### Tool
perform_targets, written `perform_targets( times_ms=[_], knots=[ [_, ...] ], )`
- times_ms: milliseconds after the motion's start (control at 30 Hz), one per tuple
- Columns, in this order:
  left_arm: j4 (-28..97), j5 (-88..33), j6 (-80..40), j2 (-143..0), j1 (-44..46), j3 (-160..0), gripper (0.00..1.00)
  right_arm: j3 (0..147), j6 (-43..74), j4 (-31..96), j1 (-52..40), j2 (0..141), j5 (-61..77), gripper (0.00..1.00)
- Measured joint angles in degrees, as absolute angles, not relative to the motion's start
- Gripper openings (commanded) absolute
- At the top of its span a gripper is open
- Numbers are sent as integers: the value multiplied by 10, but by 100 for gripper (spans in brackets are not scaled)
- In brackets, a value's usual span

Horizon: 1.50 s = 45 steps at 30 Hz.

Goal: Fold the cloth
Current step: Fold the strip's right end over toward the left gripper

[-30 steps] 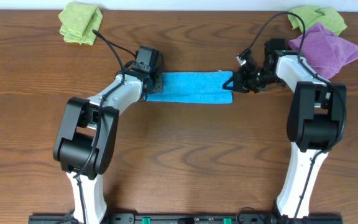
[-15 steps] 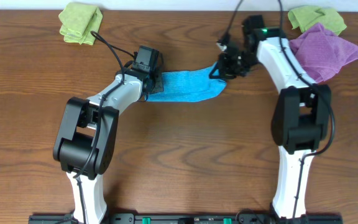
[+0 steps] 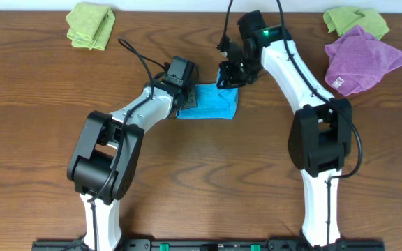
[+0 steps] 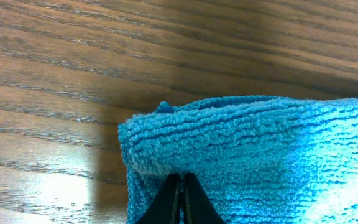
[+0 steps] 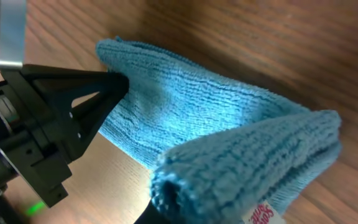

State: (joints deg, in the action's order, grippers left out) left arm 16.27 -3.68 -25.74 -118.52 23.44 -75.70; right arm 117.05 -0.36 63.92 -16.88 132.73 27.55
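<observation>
The cloth (image 3: 213, 106) lies doubled over on the desk (image 3: 47, 125), between the two arms. The left gripper (image 3: 187, 104) has its jaws pinched shut on the cloth's left edge. The right gripper (image 3: 229, 78) clamps its jaws on the right end, raised over the lower layer.
</observation>
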Motion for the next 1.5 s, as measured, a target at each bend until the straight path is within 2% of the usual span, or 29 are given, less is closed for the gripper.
perform_targets(
  times_ms=[333,500,667,1033,1500],
  knots=[
    [179,-52,-257,-1178,209,-785,6,1173,-4,665,-169,1327,243,1],
    [200,-51,-257,-1103,188,-816,6,1173,-4,667,-171,1327,236,2],
    [265,-51,-256,-1007,159,-823,5,1173,-4,660,-189,1327,209,1],
    [425,-45,-250,-858,75,-824,6,1173,-5,619,-290,1327,118,2],
    [458,-45,-225,-834,63,-824,6,1173,0,605,-303,1327,89,2]
  ],
)
